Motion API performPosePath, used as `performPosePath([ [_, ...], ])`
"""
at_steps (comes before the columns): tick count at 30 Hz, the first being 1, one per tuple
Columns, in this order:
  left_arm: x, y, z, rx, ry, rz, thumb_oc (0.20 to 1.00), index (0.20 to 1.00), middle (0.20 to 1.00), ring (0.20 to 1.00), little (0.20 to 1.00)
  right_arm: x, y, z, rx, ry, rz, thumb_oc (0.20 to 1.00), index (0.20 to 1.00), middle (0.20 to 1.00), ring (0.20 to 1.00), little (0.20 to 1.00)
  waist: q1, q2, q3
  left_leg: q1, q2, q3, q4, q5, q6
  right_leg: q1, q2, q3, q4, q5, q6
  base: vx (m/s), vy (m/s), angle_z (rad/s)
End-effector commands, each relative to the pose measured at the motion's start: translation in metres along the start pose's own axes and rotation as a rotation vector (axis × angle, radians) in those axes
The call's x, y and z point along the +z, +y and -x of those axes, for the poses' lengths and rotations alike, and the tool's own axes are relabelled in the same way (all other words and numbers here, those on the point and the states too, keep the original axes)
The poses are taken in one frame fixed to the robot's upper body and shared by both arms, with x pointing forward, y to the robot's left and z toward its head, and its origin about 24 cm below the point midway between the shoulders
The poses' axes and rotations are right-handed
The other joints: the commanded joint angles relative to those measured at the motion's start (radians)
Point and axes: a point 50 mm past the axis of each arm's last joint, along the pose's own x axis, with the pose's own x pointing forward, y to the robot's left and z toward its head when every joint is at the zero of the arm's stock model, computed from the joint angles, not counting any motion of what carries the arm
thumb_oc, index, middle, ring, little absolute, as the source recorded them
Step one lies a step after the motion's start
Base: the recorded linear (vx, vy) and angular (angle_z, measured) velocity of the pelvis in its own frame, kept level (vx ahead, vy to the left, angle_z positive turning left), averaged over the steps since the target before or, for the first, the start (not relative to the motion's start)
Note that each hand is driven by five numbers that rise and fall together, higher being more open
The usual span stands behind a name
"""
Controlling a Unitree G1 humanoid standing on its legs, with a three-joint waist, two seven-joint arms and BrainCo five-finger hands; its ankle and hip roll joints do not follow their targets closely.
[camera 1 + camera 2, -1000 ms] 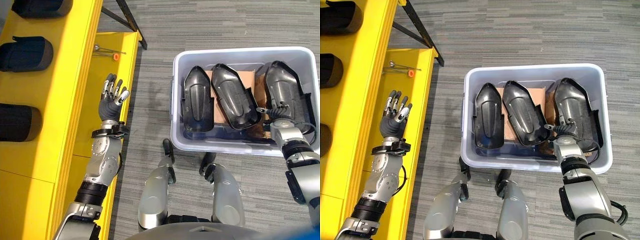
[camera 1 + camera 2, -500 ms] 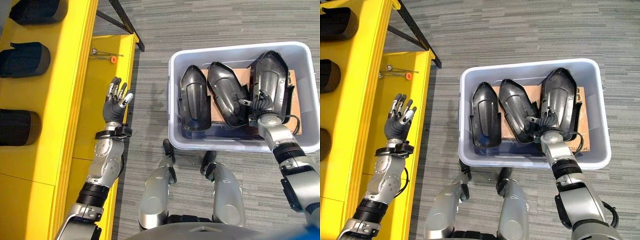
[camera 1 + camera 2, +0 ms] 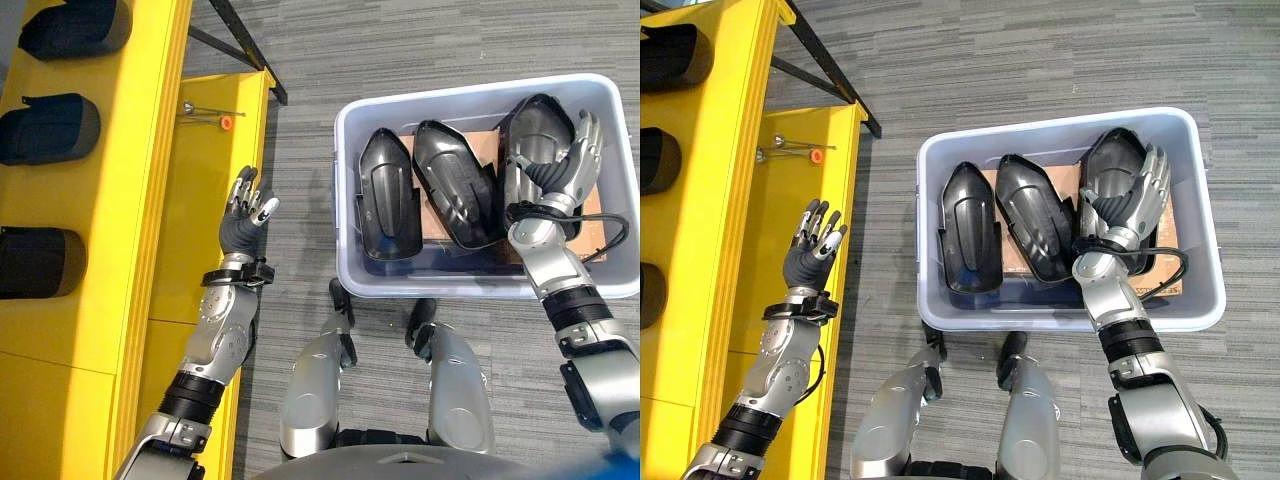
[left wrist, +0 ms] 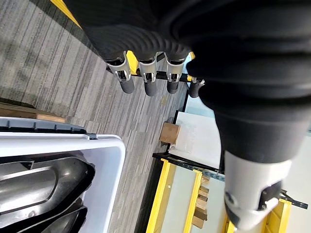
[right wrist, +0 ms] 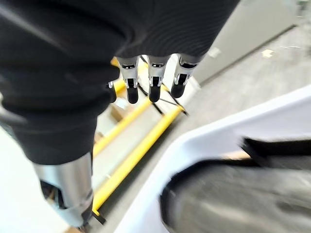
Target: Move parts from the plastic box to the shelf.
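Right hand point(image 3: 1130, 205): fingers straight and spread, holding nothing, raised inside the plastic box point(image 3: 940, 160) at its right end. It stands over the rightmost part point(image 3: 535, 140), its palm facing the part's black shell; whether it touches the shell cannot be told. The pose reads as a reach toward that part, which leans up against the box's far wall and so offers an edge to grip.

Contents of the plastic box: three black moulded parts side by side on a brown cardboard sheet point(image 3: 1162, 255). The middle part point(image 3: 455, 190) lies just left of the rightmost one, and the left part point(image 3: 388, 200) lies beside it near the box's left wall. All are hollow side up, probably laid loosely for picking one at a time.

Left hand point(image 3: 244, 215): fingers straight and relaxed, empty, held in the air left of the plastic box, beside the lower tier of the yellow shelf point(image 3: 170, 130). It appears to be waiting on the shelf side, ready to receive or place a part.

Shelf, well left of the box: three black parts point(image 3: 50, 125) already sit in a row on its upper tier. A small orange-tipped tool point(image 3: 215, 115) lies on the lower tier.

Judged state: transfer under way, three parts left to move.
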Motion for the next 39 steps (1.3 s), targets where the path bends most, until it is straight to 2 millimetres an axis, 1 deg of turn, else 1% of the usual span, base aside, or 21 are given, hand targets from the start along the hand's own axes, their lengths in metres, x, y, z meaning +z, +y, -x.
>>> performPosePath([
  [1, 0.018, -0.011, 0.002, -0.042, -0.125, 0.07, 1.0, 1.0, 1.0, 1.0, 1.0, 0.013, -0.018, -0.008, -0.13, -0.125, -0.033, 1.0, 1.0, 1.0, 1.0, 1.0, -0.006, -0.012, -0.023, 0.082, 0.019, -0.012, 0.021, -0.076, -0.053, 0.076, 0.019, 0.047, -0.19, 0.133, 0.083, 0.01, 0.054, -0.06],
  [4, 0.017, -0.009, 0.005, -0.041, -0.126, 0.074, 1.0, 1.0, 1.0, 1.0, 1.0, 0.01, -0.021, -0.002, -0.155, -0.108, -0.054, 1.0, 1.0, 1.0, 1.0, 1.0, -0.015, -0.009, -0.025, 0.095, 0.017, -0.007, 0.013, -0.076, -0.054, 0.086, 0.019, 0.052, -0.201, 0.135, 0.085, 0.01, 0.042, -0.06],
  [5, 0.017, -0.008, 0.007, -0.039, -0.125, 0.076, 1.0, 1.0, 1.0, 1.0, 1.0, 0.001, -0.024, 0.002, -0.175, -0.064, -0.058, 1.0, 1.0, 1.0, 1.0, 1.0, -0.022, -0.009, -0.028, 0.105, 0.016, -0.005, 0.009, -0.076, -0.054, 0.094, 0.019, 0.058, -0.208, 0.138, 0.085, 0.03, 0.024, -0.04],
  [7, 0.017, -0.007, 0.008, -0.039, -0.125, 0.073, 1.0, 1.0, 1.0, 1.0, 1.0, -0.007, -0.026, 0.004, -0.186, -0.028, -0.051, 1.0, 1.0, 1.0, 1.0, 1.0, -0.026, -0.009, -0.029, 0.108, 0.016, -0.004, 0.009, -0.077, -0.053, 0.097, 0.019, 0.06, -0.209, 0.139, 0.086, 0.02, 0.009, -0.08],
  [9, 0.018, -0.006, 0.009, -0.044, -0.134, 0.066, 1.0, 1.0, 1.0, 1.0, 1.0, -0.028, -0.028, 0.008, -0.182, 0.105, -0.049, 1.0, 1.0, 1.0, 1.0, 1.0, -0.03, -0.009, -0.031, 0.114, 0.016, -0.001, 0.004, -0.078, -0.053, 0.101, 0.019, 0.063, -0.215, 0.14, 0.088, 0.02, -0.026, -0.1],
  [10, 0.022, -0.006, 0.009, -0.043, -0.152, 0.054, 1.0, 1.0, 1.0, 1.0, 1.0, -0.046, -0.03, 0.011, -0.183, 0.212, -0.048, 1.0, 1.0, 1.0, 1.0, 1.0, -0.032, -0.01, -0.032, 0.116, 0.016, 0.001, 0.003, -0.079, -0.053, 0.102, 0.02, 0.064, -0.216, 0.139, 0.088, 0.03, -0.045, -0.11],
  [13, 0.026, -0.006, 0.007, -0.041, -0.168, 0.048, 1.0, 1.0, 1.0, 1.0, 1.0, -0.055, -0.031, 0.009, -0.187, 0.275, -0.045, 1.0, 1.0, 1.0, 1.0, 1.0, -0.031, -0.009, -0.032, 0.116, 0.017, 0.002, 0.002, -0.081, -0.052, 0.1, 0.022, 0.064, -0.215, 0.137, 0.087, 0.01, -0.073, -0.08],
  [14, 0.032, -0.008, 0.004, -0.042, -0.192, 0.035, 1.0, 1.0, 1.0, 1.0, 1.0, -0.068, -0.032, 0.005, -0.191, 0.36, -0.037, 1.0, 1.0, 1.0, 1.0, 1.0, -0.025, -0.009, -0.027, 0.113, 0.017, -0.003, 0.006, -0.083, -0.053, 0.097, 0.025, 0.061, -0.208, 0.132, 0.083, -0.01, -0.131, -0.05],
  [18, 0.035, -0.01, 0.0, -0.049, -0.193, 0.026, 1.0, 1.0, 1.0, 1.0, 1.0, -0.075, -0.033, -0.004, -0.157, 0.406, -0.049, 1.0, 1.0, 1.0, 1.0, 1.0, -0.019, -0.01, -0.021, 0.106, 0.019, -0.008, 0.01, -0.082, -0.056, 0.09, 0.026, 0.054, -0.199, 0.128, 0.08, -0.01, -0.084, -0.02],
  [23, 0.037, -0.012, -0.003, -0.062, -0.19, 0.018, 1.0, 1.0, 1.0, 1.0, 1.0, -0.074, -0.033, -0.015, -0.096, 0.393, -0.065, 1.0, 1.0, 1.0, 1.0, 1.0, -0.012, -0.011, -0.011, 0.089, 0.025, -0.011, 0.021, -0.078, -0.059, 0.068, 0.025, 0.05, -0.178, 0.124, 0.075, 0.0, -0.069, -0.01],
  [24, 0.037, -0.012, -0.004, -0.062, -0.183, 0.013, 1.0, 1.0, 1.0, 1.0, 1.0, -0.07, -0.033, -0.021, -0.08, 0.368, -0.055, 1.0, 1.0, 1.0, 1.0, 1.0, -0.01, -0.013, -0.011, 0.092, 0.022, -0.027, 0.022, -0.093, -0.069, 0.066, 0.024, 0.061, -0.164, 0.099, 0.085, 0.06, -0.077, 0.0],
  [25, 0.037, -0.013, -0.005, -0.066, -0.182, 0.009, 1.0, 1.0, 1.0, 1.0, 1.0, -0.066, -0.033, -0.026, -0.077, 0.345, -0.046, 1.0, 1.0, 1.0, 1.0, 1.0, -0.008, -0.013, -0.008, 0.086, 0.024, -0.028, 0.024, -0.092, -0.069, 0.058, 0.025, 0.06, -0.155, 0.095, 0.083, -0.01, -0.084, 0.01],
  [26, 0.037, -0.013, -0.005, -0.067, -0.181, 0.008, 1.0, 1.0, 1.0, 1.0, 1.0, -0.064, -0.033, -0.027, -0.075, 0.338, -0.045, 1.0, 1.0, 1.0, 1.0, 1.0, -0.007, -0.011, -0.003, 0.074, 0.029, -0.016, 0.026, -0.075, -0.06, 0.047, 0.025, 0.047, -0.154, 0.115, 0.072, -0.01, -0.06, 0.03],
  [27, 0.037, -0.014, -0.006, -0.068, -0.179, 0.007, 1.0, 1.0, 1.0, 1.0, 1.0, -0.063, -0.033, -0.029, -0.069, 0.331, -0.042, 1.0, 1.0, 1.0, 1.0, 1.0, -0.006, -0.013, -0.007, 0.078, 0.025, -0.031, 0.026, -0.09, -0.07, 0.048, 0.025, 0.06, -0.146, 0.094, 0.083, -0.08, -0.048, 0.01],
  [28, 0.037, -0.014, -0.006, -0.069, -0.179, 0.005, 1.0, 1.0, 1.0, 1.0, 1.0, -0.061, -0.032, -0.03, -0.067, 0.323, -0.04, 1.0, 1.0, 1.0, 1.0, 1.0, -0.005, -0.011, -0.002, 0.067, 0.03, -0.018, 0.027, -0.073, -0.061, 0.037, 0.026, 0.048, -0.147, 0.114, 0.071, 0.07, -0.031, 0.02],
  [29, 0.036, -0.014, -0.006, -0.069, -0.176, 0.004, 1.0, 1.0, 1.0, 1.0, 1.0, -0.06, -0.032, -0.03, -0.065, 0.317, -0.035, 1.0, 1.0, 1.0, 1.0, 1.0, -0.005, -0.013, -0.006, 0.075, 0.025, -0.033, 0.025, -0.089, -0.071, 0.043, 0.026, 0.061, -0.143, 0.094, 0.082, 0.0, -0.029, 0.04],
  [32, 0.035, -0.016, -0.007, -0.073, -0.174, -0.001, 1.0, 1.0, 1.0, 1.0, 1.0, -0.052, -0.032, -0.036, -0.064, 0.273, -0.018, 1.0, 1.0, 1.0, 1.0, 1.0, -0.005, -0.009, 0.0, 0.061, 0.027, -0.037, 0.029, -0.086, -0.071, 0.024, 0.026, 0.062, -0.126, 0.089, 0.081, -0.01, -0.038, 0.05],
  [33, 0.036, -0.016, -0.007, -0.075, -0.174, -0.003, 1.0, 1.0, 1.0, 1.0, 1.0, -0.051, -0.032, -0.037, -0.062, 0.271, -0.02, 1.0, 1.0, 1.0, 1.0, 1.0, -0.004, -0.007, 0.005, 0.05, 0.032, -0.025, 0.032, -0.07, -0.062, 0.015, 0.028, 0.051, -0.126, 0.108, 0.069, -0.08, -0.047, 0.0],
  [35, 0.035, -0.016, -0.008, -0.077, -0.171, -0.003, 1.0, 1.0, 1.0, 1.0, 1.0, -0.049, -0.032, -0.039, -0.06, 0.268, -0.017, 1.0, 1.0, 1.0, 1.0, 1.0, -0.004, -0.006, 0.005, 0.046, 0.033, -0.026, 0.033, -0.069, -0.062, 0.01, 0.029, 0.051, -0.123, 0.109, 0.068, -0.04, -0.03, 0.01],
  [38, 0.034, -0.016, -0.008, -0.078, -0.164, -0.005, 1.0, 1.0, 1.0, 1.0, 1.0, -0.045, -0.031, -0.041, -0.042, 0.212, 0.036, 1.0, 1.0, 1.0, 1.0, 1.0, -0.003, -0.003, 0.009, 0.037, 0.034, -0.029, 0.036, -0.067, -0.063, -0.003, 0.029, 0.054, -0.112, 0.106, 0.066, 0.0, -0.012, 0.0],
  [39, 0.034, -0.016, -0.007, -0.077, -0.162, -0.005, 1.0, 1.0, 1.0, 1.0, 1.0, -0.039, -0.031, -0.043, -0.048, 0.163, 0.071, 1.0, 1.0, 1.0, 1.0, 1.0, -0.005, -0.002, 0.012, 0.032, 0.034, -0.031, 0.041, -0.067, -0.063, -0.012, 0.029, 0.057, -0.102, 0.104, 0.066, -0.01, -0.048, 0.02],
])
